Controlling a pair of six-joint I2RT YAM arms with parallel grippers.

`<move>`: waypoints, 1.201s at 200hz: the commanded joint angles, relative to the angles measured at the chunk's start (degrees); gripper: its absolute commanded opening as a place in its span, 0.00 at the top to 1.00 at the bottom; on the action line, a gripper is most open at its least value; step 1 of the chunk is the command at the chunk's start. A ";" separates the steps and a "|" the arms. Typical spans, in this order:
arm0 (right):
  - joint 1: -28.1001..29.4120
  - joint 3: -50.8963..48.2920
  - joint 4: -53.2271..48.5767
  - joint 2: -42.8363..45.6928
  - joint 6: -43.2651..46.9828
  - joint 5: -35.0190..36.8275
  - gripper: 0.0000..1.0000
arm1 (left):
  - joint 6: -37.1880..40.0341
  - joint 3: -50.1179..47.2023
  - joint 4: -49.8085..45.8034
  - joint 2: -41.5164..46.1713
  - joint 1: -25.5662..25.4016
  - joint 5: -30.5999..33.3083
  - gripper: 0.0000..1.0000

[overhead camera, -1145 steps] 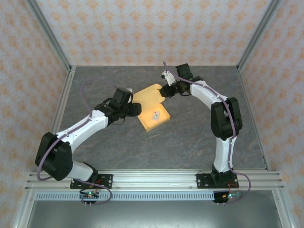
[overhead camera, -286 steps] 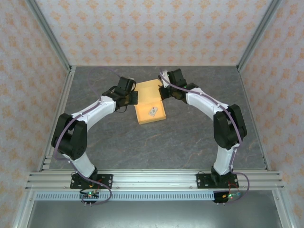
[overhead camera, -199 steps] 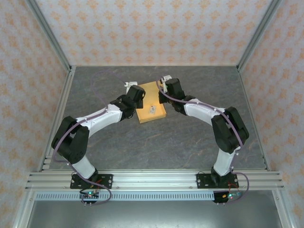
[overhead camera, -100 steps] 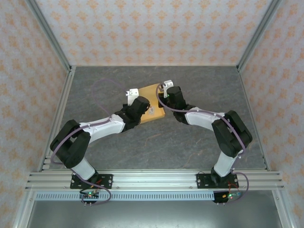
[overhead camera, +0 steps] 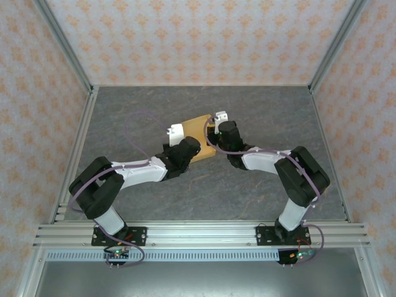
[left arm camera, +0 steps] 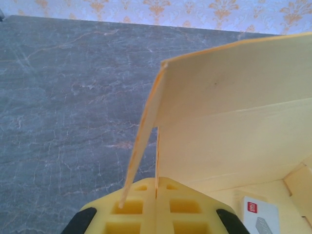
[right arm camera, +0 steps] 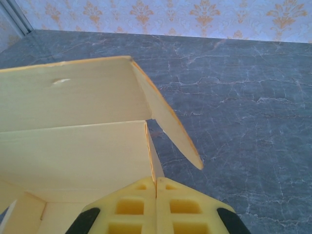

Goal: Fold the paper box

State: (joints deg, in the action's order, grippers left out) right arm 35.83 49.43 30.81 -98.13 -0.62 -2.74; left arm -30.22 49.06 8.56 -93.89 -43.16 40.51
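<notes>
Light orange-tan thin cardboard box (overhead camera: 199,131) is near the middle of the dark grey marbled desk (overhead camera: 266,111), open at the top, between the two wrists. Can't tell if it rests on the desk or is lifted. Yellow left fingers (left arm camera: 170,217) are closed on the left side of the box's raised lid, whose thin edge runs into their seam. The left side flap (left arm camera: 146,131) splays outward. Yellow right fingers (right arm camera: 141,207) are closed on the lid's right side, and the right side flap (right arm camera: 170,126) angles out. Tall lid stands upright. Small white card with red mark (left arm camera: 258,217) lies inside.
</notes>
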 commanded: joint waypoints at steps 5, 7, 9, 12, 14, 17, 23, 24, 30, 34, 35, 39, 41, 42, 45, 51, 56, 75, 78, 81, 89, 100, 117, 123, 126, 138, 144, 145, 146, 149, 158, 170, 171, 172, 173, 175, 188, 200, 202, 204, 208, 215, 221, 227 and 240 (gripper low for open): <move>0.95 -1.96 3.85 2.27 -2.32 2.92 1.00 | -3.33 -1.21 3.16 -1.21 -1.02 6.30 1.00; 0.98 -2.14 4.01 2.27 -2.42 3.03 1.00 | -3.37 -1.35 3.32 -1.23 -1.09 6.39 1.00; 1.05 -2.28 4.18 2.38 -2.51 3.19 1.00 | -3.47 -1.45 3.44 -1.35 -1.13 6.52 1.00; 1.14 -2.48 4.43 2.41 -2.61 3.30 1.00 | -3.57 -1.57 3.59 -1.39 -1.22 6.71 1.00; 1.16 -2.62 4.57 2.41 -2.67 3.39 1.00 | -3.65 -1.59 3.64 -1.48 -1.31 6.87 1.00; 1.24 -2.86 4.85 2.46 -2.75 3.50 1.00 | -3.77 -1.74 3.73 -1.56 -1.44 7.04 1.00; 1.34 -3.17 5.21 2.35 -2.88 3.53 1.00 | -3.94 -1.91 3.75 -1.81 -1.63 7.52 1.00; 1.39 -3.23 5.26 2.38 -2.89 3.62 1.00 | -3.91 -1.88 3.75 -1.82 -1.65 7.63 1.00; 1.56 -3.56 5.54 2.33 -2.98 4.00 1.00 | -3.99 -1.95 3.61 -2.11 -1.95 8.09 1.00; 1.60 -3.80 5.89 2.32 -3.05 4.06 1.00 | -4.18 -1.99 3.49 -2.25 -2.03 8.48 1.00; 1.65 -3.85 6.00 2.32 -3.06 4.06 1.00 | -4.21 -2.01 3.49 -2.26 -2.03 8.55 1.00; 1.69 -4.06 6.15 2.30 -3.12 4.11 1.00 | -4.38 -2.09 3.48 -2.42 -2.11 8.82 1.00; 1.76 -4.25 6.18 2.25 -3.21 4.18 1.00 | -4.47 -2.18 3.46 -2.55 -2.13 8.93 1.00; 1.77 -4.30 6.19 2.25 -3.23 4.21 1.00 | -4.53 -2.24 3.47 -2.58 -2.21 9.00 1.00; 1.78 -4.42 6.29 2.25 -3.46 4.26 1.00 | -4.62 -2.34 3.48 -2.65 -2.25 9.18 1.00; 1.87 -4.77 6.58 2.29 -3.45 4.24 1.00 | -4.91 -2.62 3.48 -2.75 -2.37 9.68 1.00; 1.95 -5.07 6.82 2.24 -3.66 4.36 1.00 | -5.17 -2.85 3.48 -2.89 -2.47 10.03 1.00; 2.18 -6.32 8.01 2.15 -4.23 4.63 1.00 | -5.73 -4.26 4.65 -3.19 -2.84 10.78 1.00; 2.22 -6.47 8.09 2.11 -4.36 4.74 1.00 | -5.81 -4.46 4.75 -3.15 -2.87 10.73 1.00; 2.30 -6.60 8.24 2.06 -4.45 4.89 1.00 | -5.82 -4.56 4.75 -3.24 -2.87 10.73 1.00; 2.57 -7.03 8.70 1.83 -4.55 5.35 1.00 | -5.99 -4.74 4.63 -3.36 -2.98 10.79 1.00; 2.97 -7.74 9.33 1.72 -4.43 5.98 1.00 | -6.08 -4.99 4.54 -3.59 -2.99 10.73 1.00; 3.44 -8.43 9.98 1.44 -4.72 6.96 1.00 | -6.17 -5.44 4.54 -4.13 -3.17 10.64 1.00; 3.54 -8.92 10.33 1.36 -4.82 7.26 1.00 | -6.38 -5.49 4.38 -4.34 -3.31 10.64 1.00; 3.54 -9.06 10.63 1.29 -4.98 7.42 1.00 | -6.43 -5.49 4.30 -4.37 -3.32 10.56 1.00; 3.55 -9.98 11.50 1.19 -5.47 7.78 1.00 | -6.69 -5.83 4.30 -4.58 -3.42 10.79 1.00; 3.54 -10.29 11.79 1.18 -5.76 7.91 1.00 | -6.78 -6.13 4.44 -4.50 -3.53 10.90 1.00; 3.54 -10.35 11.85 1.18 -5.82 7.92 1.00 | -6.78 -6.24 4.49 -4.53 -3.52 10.90 1.00; 3.54 -10.38 11.88 1.18 -5.90 7.92 1.00 | -6.78 -6.25 4.51 -4.45 -3.52 10.90 1.00; 3.56 -10.55 12.11 1.17 -6.00 7.93 1.00 | -6.78 -6.37 4.54 -4.45 -3.54 10.98 1.00; 3.71 -10.95 12.43 1.10 -6.39 8.21 1.00 | -6.85 -6.88 4.54 -4.15 -3.52 11.08 1.00; 3.96 -11.44 13.00 1.00 -6.65 8.69 1.00 | -6.96 -7.54 4.62 -3.78 -3.69 11.17 1.00; 4.01 -11.45 13.02 1.00 -6.66 8.79 1.00 | -7.00 -7.60 4.62 -3.77 -3.64 11.17 1.00; 4.04 -11.50 13.13 1.01 -6.67 8.89 1.00 | -7.03 -7.63 4.63 -3.72 -3.67 11.17 1.00; 4.10 -11.52 13.18 1.01 -6.67 8.94 1.00 | -7.04 -7.73 4.63 -3.70 -3.68 11.17 1.00; 4.14 -11.59 13.21 1.01 -6.63 9.02 1.00 | -7.05 -7.86 4.63 -3.63 -3.64 11.23 1.00; 4.59 -11.81 13.48 1.04 -6.67 9.57 1.00 | -7.38 -8.47 4.54 -3.33 -3.73 11.50 1.00; 5.26 -11.98 13.60 1.09 -6.42 10.52 1.00 | -7.57 -8.93 4.47 -3.23 -3.78 11.76 1.00; 5.40 -12.03 13.63 1.09 -6.39 10.69 1.00 | -7.57 -9.01 4.46 -3.17 -3.78 11.78 1.00; 5.50 -12.00 13.66 1.07 -6.40 10.86 1.00 | -7.64 -9.12 4.41 -3.15 -3.78 11.85 1.00; 5.70 -12.07 13.66 1.14 -6.41 11.12 1.00 | -7.71 -9.20 4.34 -3.08 -3.91 11.95 1.00; 6.10 -12.06 13.67 1.16 -6.57 11.75 1.00 | -7.88 -9.40 4.21 -3.06 -3.97 12.13 1.00; 6.53 -12.16 13.81 1.14 -6.83 12.49 1.00 | -7.99 -9.55 4.19 -3.03 -4.05 12.30 1.00; 7.04 -12.32 13.89 1.17 -7.06 13.36 1.00 | -8.10 -9.75 4.19 -2.97 -4.12 12.46 1.00; 8.10 -12.31 13.73 1.09 -7.75 15.47 1.00 | -8.27 -10.04 4.19 -3.18 -4.13 12.64 1.00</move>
State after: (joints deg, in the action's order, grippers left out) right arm 42.83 38.39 44.29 -97.32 -5.82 6.33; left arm -36.23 41.54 17.30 -96.77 -47.31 50.13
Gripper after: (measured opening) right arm 0.045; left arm 0.047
